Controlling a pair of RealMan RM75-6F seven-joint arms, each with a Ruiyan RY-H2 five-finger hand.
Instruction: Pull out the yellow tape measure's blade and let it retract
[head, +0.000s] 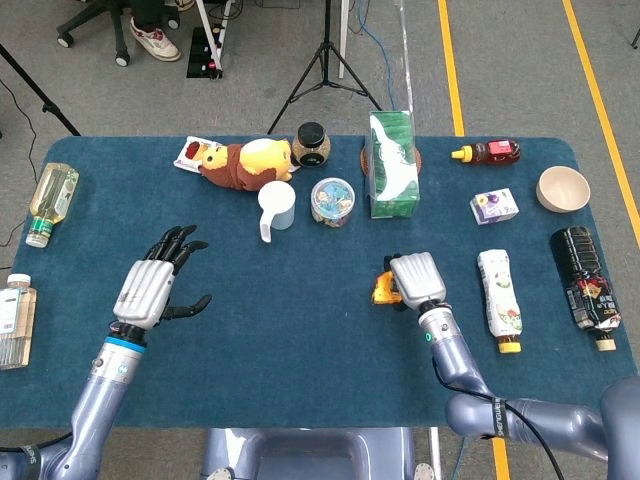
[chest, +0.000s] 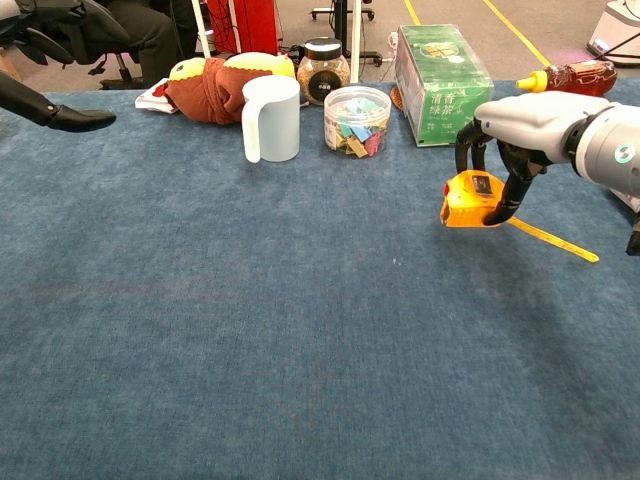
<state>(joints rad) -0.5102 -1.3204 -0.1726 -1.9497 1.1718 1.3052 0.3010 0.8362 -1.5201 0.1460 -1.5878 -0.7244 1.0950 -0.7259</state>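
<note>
I'm gripping the yellow tape measure (chest: 470, 199) in my right hand (head: 417, 281), fingers (chest: 516, 190) wrapping its case, low over the blue table (chest: 300, 330), right of centre & in front of the green box (chest: 440, 68). Its blade (chest: 553, 241) is sticking out to the right, tip near the cloth. My left hand (head: 150, 287) is hovering w/ fingers spread, holding nothing, well apart to the left.
</note>
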